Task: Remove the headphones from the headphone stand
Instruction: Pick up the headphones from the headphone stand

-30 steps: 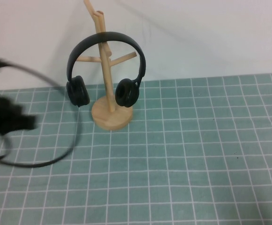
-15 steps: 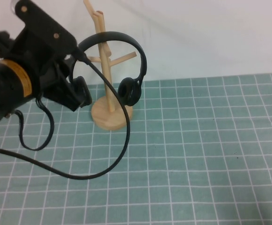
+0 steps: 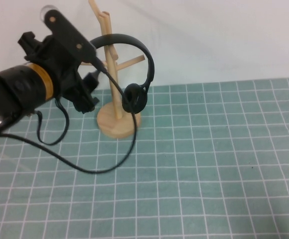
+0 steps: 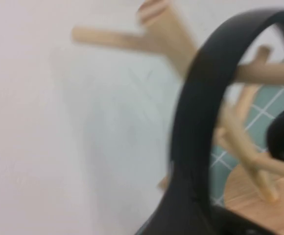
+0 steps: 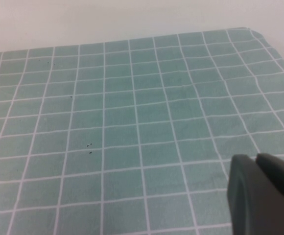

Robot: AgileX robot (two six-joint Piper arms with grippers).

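The black headphones (image 3: pixel 147 59) hang over the light wooden headphone stand (image 3: pixel 117 124) at the back of the table, the headband across its upper pegs. The right ear cup (image 3: pixel 134 98) hangs beside the post; the left ear cup is hidden behind my left gripper (image 3: pixel 87 94), which is at the headphones' left side. In the left wrist view the headband (image 4: pixel 201 98) fills the middle, very close, with the stand's pegs (image 4: pixel 245 139) behind it. My right gripper (image 5: pixel 256 159) shows only in the right wrist view, shut and empty above the cloth.
A green checked cloth (image 3: pixel 209 164) covers the table, with a white wall behind. My left arm's thin black cable (image 3: pixel 99 169) loops over the cloth in front of the stand. The cloth's far corner (image 5: pixel 252 32) shows in the right wrist view.
My left arm has swung in from the left edge up to the headphones' left side and now covers the left ear cup. The headphones still hang on the stand.
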